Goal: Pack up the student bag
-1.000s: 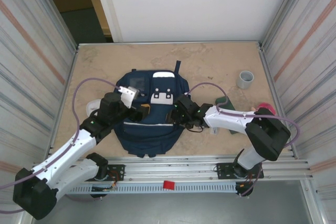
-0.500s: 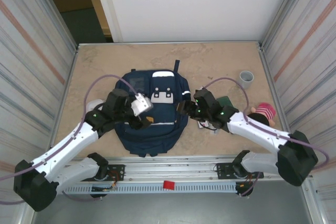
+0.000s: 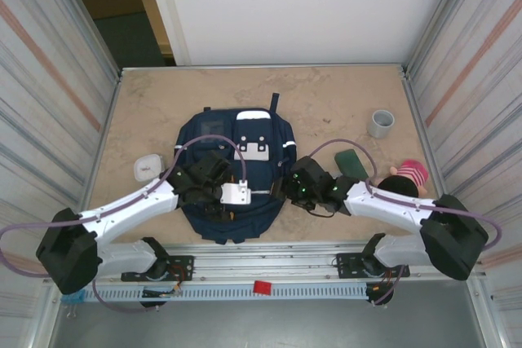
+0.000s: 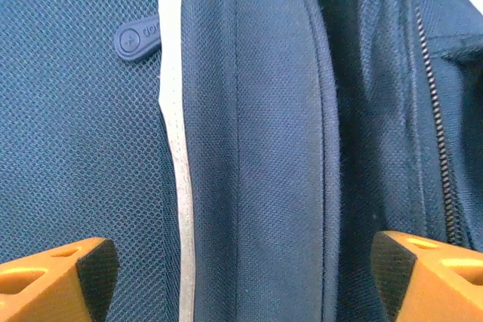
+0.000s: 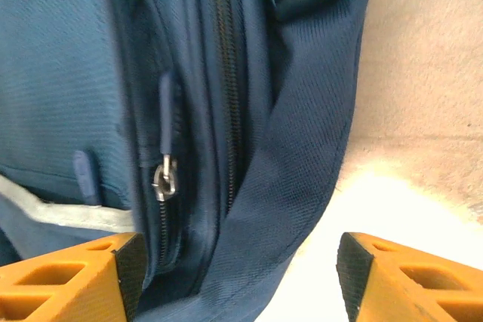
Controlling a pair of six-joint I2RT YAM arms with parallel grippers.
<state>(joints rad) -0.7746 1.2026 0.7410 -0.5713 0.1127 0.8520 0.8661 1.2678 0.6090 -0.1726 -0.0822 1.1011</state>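
Bag [image 3: 261, 205], navy woven mesh, zippered, pale-striped; long axis near-to-far, top toward far wall [image 3: 310, 6]. Left pincer [image 4: 245, 262], right pincer [image 5: 238, 262]: both wide, empty.

We stretch our left arm [image 3: 122, 209] low from its base toward the middle, elbow out, and our left gripper [image 4: 241, 277] has its orange fingers [image 4: 53, 277] spread wide, clasping nothing. Our right arm [image 3: 391, 201] reaches inward to face it, and our right gripper [image 5: 241, 280] is parted too, empty.
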